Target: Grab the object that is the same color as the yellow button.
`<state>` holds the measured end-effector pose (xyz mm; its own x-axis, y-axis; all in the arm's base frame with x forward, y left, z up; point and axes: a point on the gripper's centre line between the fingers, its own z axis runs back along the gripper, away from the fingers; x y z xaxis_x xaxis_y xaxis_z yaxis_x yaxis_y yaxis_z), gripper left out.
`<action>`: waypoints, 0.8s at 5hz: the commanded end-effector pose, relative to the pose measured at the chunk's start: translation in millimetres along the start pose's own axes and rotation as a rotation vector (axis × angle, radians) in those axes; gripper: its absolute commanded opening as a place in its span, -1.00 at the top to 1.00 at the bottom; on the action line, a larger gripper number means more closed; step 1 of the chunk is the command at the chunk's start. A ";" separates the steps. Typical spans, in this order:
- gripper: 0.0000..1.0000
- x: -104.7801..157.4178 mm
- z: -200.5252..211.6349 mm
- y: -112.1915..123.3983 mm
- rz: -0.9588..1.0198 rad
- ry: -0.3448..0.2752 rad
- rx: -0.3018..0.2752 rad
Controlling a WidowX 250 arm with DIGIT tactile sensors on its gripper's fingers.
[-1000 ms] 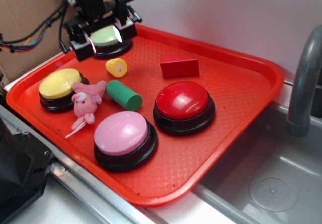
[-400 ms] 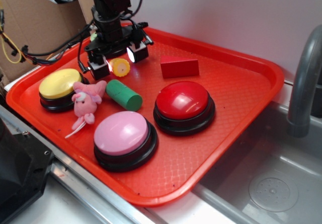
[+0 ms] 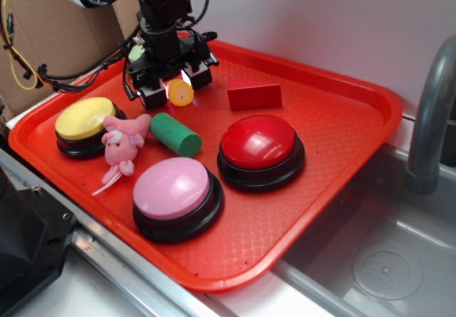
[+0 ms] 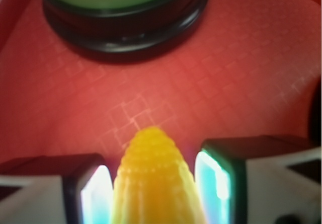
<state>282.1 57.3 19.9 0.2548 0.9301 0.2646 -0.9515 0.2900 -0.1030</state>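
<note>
End effector (image 4: 153, 194) sits low with its fingers apart around the yellow corn (image 4: 157, 183), upper left. Next, squeeze shut.

Corn piece (image 4: 153, 181) — bumpy glossy plastic, red tray (image 3: 335, 110) — matt plastic with waffle texture, yellow button (image 3: 84, 117) smooth plastic dome, pink toy (image 3: 120, 144) fuzzy cloth, faucet (image 3: 431, 110) dull grey metal
</note>
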 end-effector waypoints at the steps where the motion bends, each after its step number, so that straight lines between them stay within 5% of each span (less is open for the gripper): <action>1: 1.00 23.0 44.4 -4.2 -0.163 -0.024 -0.077; 3: 1.00 35.2 115.6 -7.5 -0.641 0.136 -0.121; 4: 1.00 32.0 148.5 -3.3 -0.814 0.165 -0.198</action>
<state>258.8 31.4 151.8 0.9005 0.4175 0.1216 -0.4082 0.9080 -0.0947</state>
